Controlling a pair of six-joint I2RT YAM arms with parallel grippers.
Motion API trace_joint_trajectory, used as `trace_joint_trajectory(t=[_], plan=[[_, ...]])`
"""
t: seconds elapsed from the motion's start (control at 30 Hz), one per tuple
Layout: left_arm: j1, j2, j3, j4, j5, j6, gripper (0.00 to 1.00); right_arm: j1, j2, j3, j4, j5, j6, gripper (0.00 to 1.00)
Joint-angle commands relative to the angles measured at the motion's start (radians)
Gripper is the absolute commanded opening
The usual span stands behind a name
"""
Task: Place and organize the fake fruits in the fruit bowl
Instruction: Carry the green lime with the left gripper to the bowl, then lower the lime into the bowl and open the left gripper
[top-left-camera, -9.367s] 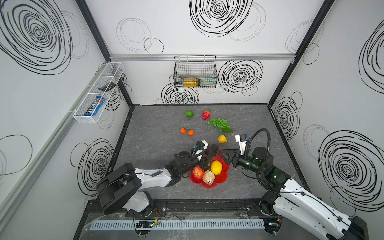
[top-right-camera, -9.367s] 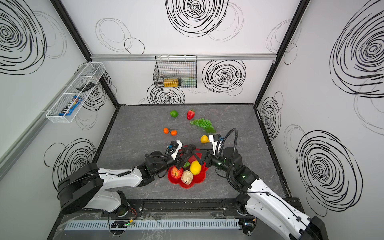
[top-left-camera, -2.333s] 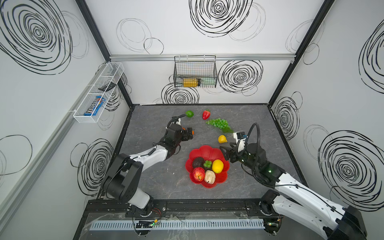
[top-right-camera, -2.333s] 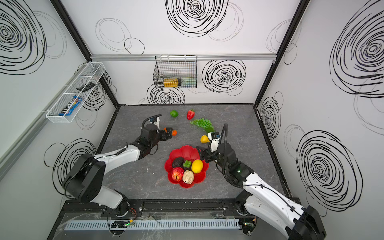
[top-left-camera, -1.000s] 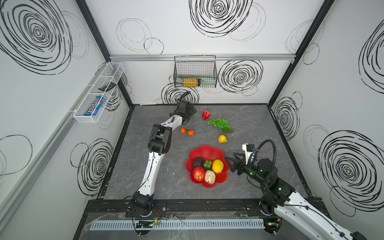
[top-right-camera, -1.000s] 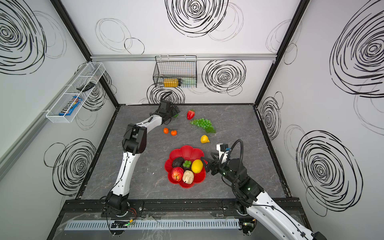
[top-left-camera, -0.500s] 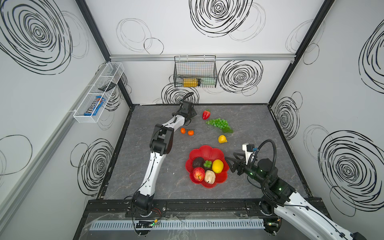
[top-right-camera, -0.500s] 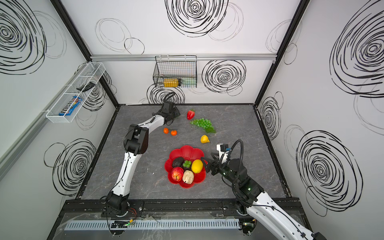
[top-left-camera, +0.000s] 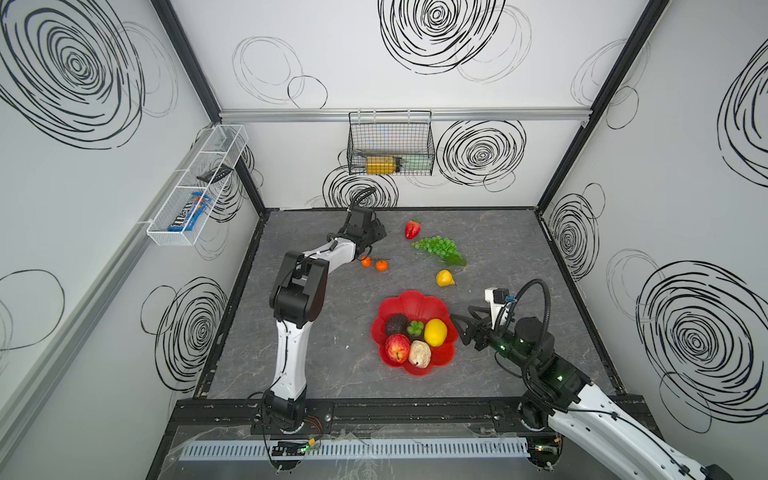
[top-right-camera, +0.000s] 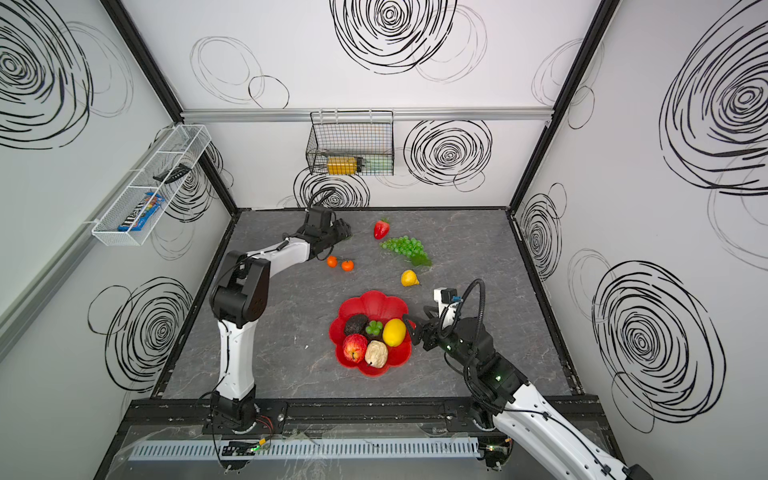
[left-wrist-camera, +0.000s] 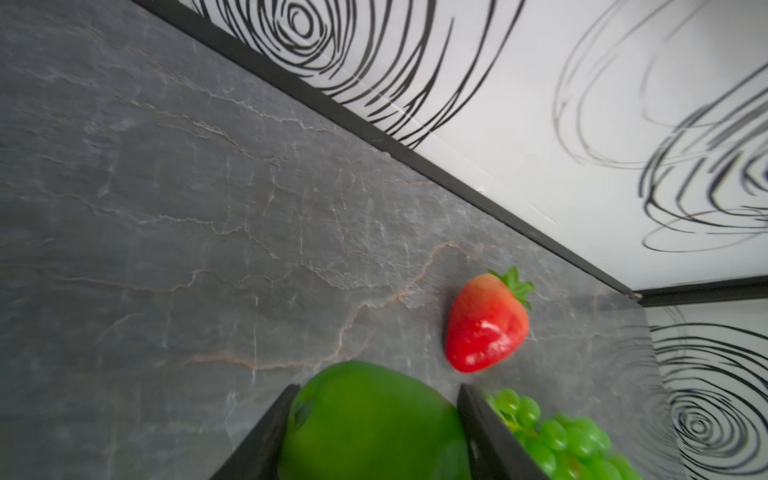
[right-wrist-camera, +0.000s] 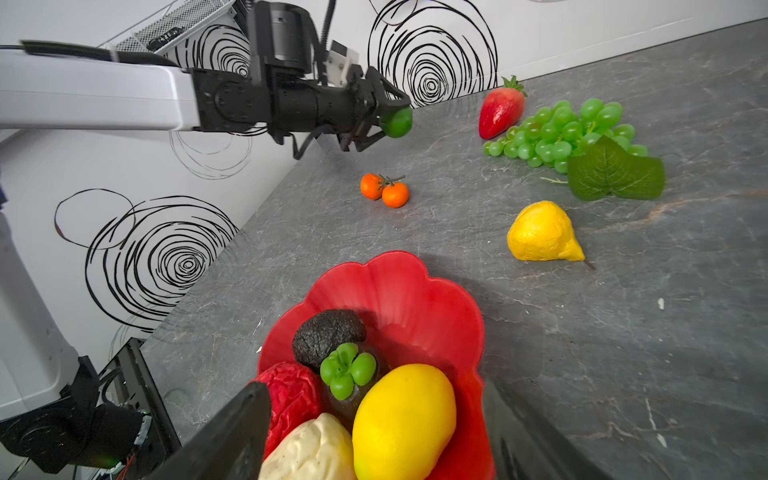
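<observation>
1. Bowl (top-left-camera: 415, 301) sits near-centre on the surface (top-left-camera: 332, 353), a bit to the right. 5 pcs are in it: avocado (top-left-camera: 397, 324), small green piece (top-left-camera: 414, 328), lemon (top-left-camera: 435, 331), apple (top-left-camera: 397, 348), beige lumpy piece (top-left-camera: 419, 354). All are packed in the middle and near part; the far third of the bowl is bare red.
2. L gripper (right-wrist-camera: 386, 120) is out at the far left of the surface. Its fingers (left-wrist-camera: 266, 436) are clamped on the lime (left-wrist-camera: 370, 419), one each side and both touching it. In both top views the lime is mostly hidden by the gripper. It's off the surface now.
3. R gripper (top-left-camera: 459, 330) is just right of the bowl, beside the lemon. Its fingers (right-wrist-camera: 237, 436) are spread wide w/ nothing between them. The tips don't touch the rim.
4. Loose on the surface:
   - strawberry (top-left-camera: 412, 229), far centre, just right of the L gripper
   - grapes (top-left-camera: 436, 247), just beside the strawberry on its right
   - pair of small oranges (right-wrist-camera: 384, 191), a little apart, between the L gripper and the bowl
   - yellow pear-shaped fruit (top-left-camera: 444, 277), just beyond the bowl's far-right rim
5. Progress, my read: approx halfway. 5 pcs in, 1 in hand, 4 items left to fetch.
6. Step in hand looks like the lime pickup, w/ the carry back to the bowl not yet made. The bare far third is the obvious drop spot.
7. Grapes are the bulkiest item left, so space prob gets tight and some tidying in the bowl is likely needed at the end.
</observation>
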Motion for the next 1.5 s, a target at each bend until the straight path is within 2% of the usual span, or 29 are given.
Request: trace_joint_trajectory(t=[0.0, 0.13, 0.33, 0.47, 0.63, 0.77, 1.13, 1.47], plan=[[-0.014, -0.163, -0.141, 0.125, 0.027, 0.031, 0.56, -0.005, 0.006, -0.005, 0.029, 0.001, 0.017, 0.84], [-0.068, -0.361, -0.332, 0.068, -0.02, 0.091, 0.56, -0.005, 0.016, -0.012, 0.045, -0.01, 0.021, 0.84], [-0.204, -0.591, -0.514, -0.137, -0.106, 0.171, 0.56, -0.007, 0.016, -0.032, 0.072, -0.03, 0.024, 0.84], [-0.294, -0.755, -0.656, -0.234, -0.138, 0.152, 0.56, -0.007, 0.013, -0.039, 0.076, -0.036, 0.028, 0.84], [-0.419, -0.904, -0.734, -0.405, -0.205, 0.125, 0.57, -0.007, 0.012, -0.052, 0.087, -0.047, 0.03, 0.84], [-0.471, -0.949, -0.77, -0.496, -0.237, 0.109, 0.57, -0.007, 0.025, -0.053, 0.094, -0.039, 0.03, 0.83], [-0.489, -0.89, -0.812, -0.409, -0.176, 0.109, 0.58, -0.007, 0.029, -0.043, 0.093, -0.029, 0.033, 0.84], [-0.485, -0.875, -0.841, -0.373, -0.147, 0.101, 0.62, -0.007, 0.031, -0.052, 0.092, -0.026, 0.038, 0.84]])
